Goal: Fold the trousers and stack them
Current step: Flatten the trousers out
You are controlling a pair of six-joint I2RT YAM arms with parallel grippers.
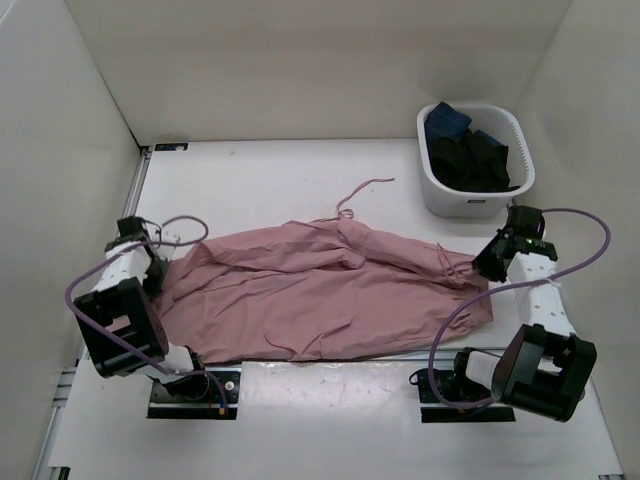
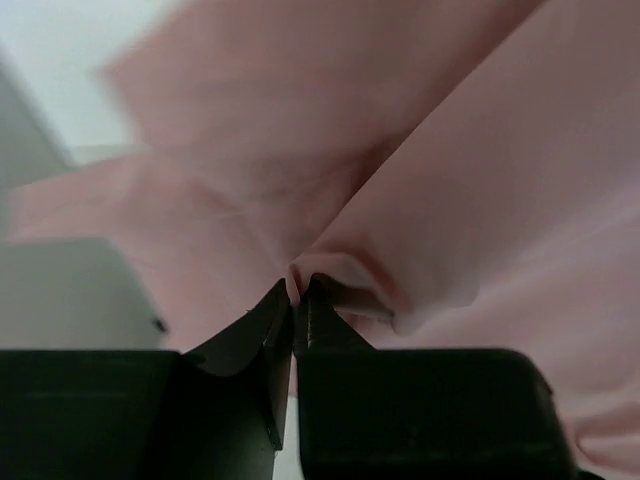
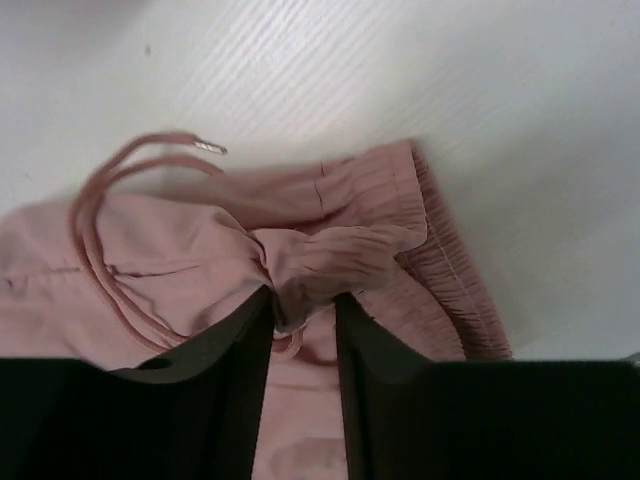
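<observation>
The dusty-pink trousers [image 1: 320, 295] lie spread across the table, legs to the left, gathered waist to the right, with the thin drawstring [image 1: 355, 192] trailing toward the back. My left gripper [image 1: 160, 262] is at the leg end; in the left wrist view it [image 2: 298, 300] is shut on a thin fold of the pink fabric [image 2: 420, 180]. My right gripper [image 1: 484, 262] is at the waist end; in the right wrist view it [image 3: 302, 310] is partly open around a bunch of the gathered waistband [image 3: 340, 250], with the drawstring [image 3: 100, 200] looping to the left.
A white basket [image 1: 476, 195] holding dark clothes [image 1: 470, 155] stands at the back right, just behind my right arm. White walls enclose the table at the left, back and right. The arm bases sit at the near edge.
</observation>
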